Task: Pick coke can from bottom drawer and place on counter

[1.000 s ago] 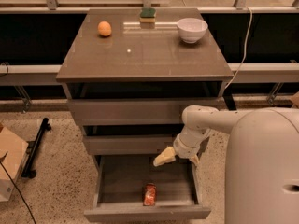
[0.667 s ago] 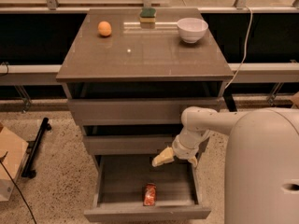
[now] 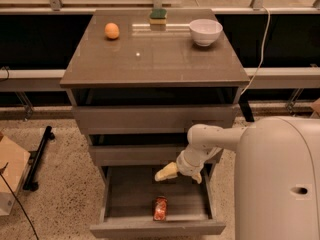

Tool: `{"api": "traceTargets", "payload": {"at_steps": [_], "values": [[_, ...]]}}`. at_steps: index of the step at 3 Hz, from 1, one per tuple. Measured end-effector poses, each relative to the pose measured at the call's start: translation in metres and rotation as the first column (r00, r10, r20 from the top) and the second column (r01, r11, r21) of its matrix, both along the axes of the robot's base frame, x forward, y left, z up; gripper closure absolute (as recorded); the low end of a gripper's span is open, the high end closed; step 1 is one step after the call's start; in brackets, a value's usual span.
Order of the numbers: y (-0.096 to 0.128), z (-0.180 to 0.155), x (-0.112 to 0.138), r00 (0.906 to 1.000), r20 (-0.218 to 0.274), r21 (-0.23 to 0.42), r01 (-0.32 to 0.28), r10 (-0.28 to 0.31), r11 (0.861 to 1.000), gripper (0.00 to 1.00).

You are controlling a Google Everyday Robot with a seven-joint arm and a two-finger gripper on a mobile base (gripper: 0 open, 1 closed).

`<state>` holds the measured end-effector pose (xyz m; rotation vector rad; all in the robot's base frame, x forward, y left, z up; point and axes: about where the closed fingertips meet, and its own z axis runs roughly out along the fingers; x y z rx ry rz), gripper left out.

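The coke can [image 3: 160, 208] lies on its side in the open bottom drawer [image 3: 115, 204], near the front and a little right of its middle. My gripper [image 3: 166, 173] hangs over the back of the drawer, above and slightly right of the can, apart from it. It points mostly down and holds nothing. The counter [image 3: 155, 56] is the glossy grey-brown top of the cabinet above.
On the counter are an orange fruit [image 3: 112, 31] at the back left, a green sponge [image 3: 158, 15] at the back middle and a white bowl [image 3: 205, 31] at the back right. The two upper drawers [image 3: 150, 119] are pulled out slightly. A cardboard box [image 3: 10, 176] stands on the floor at left.
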<state>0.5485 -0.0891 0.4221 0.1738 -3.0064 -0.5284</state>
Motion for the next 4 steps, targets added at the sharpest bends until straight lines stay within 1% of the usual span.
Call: {"api": "traceTargets", "payload": {"at_steps": [1, 2, 3, 4], "values": [[0.011, -0.021, 0.006, 0.9995, 0.021, 0.039, 0.024, -0.025, 0.999, 0.00], [0.017, -0.047, 0.014, 0.9973, 0.016, 0.069, 0.070, -0.072, 0.995, 0.00], [0.024, -0.074, 0.020, 0.9947, -0.020, 0.084, 0.102, -0.101, 0.991, 0.00], [0.025, -0.082, 0.021, 0.9938, -0.029, 0.088, 0.110, -0.107, 0.990, 0.00]]}}
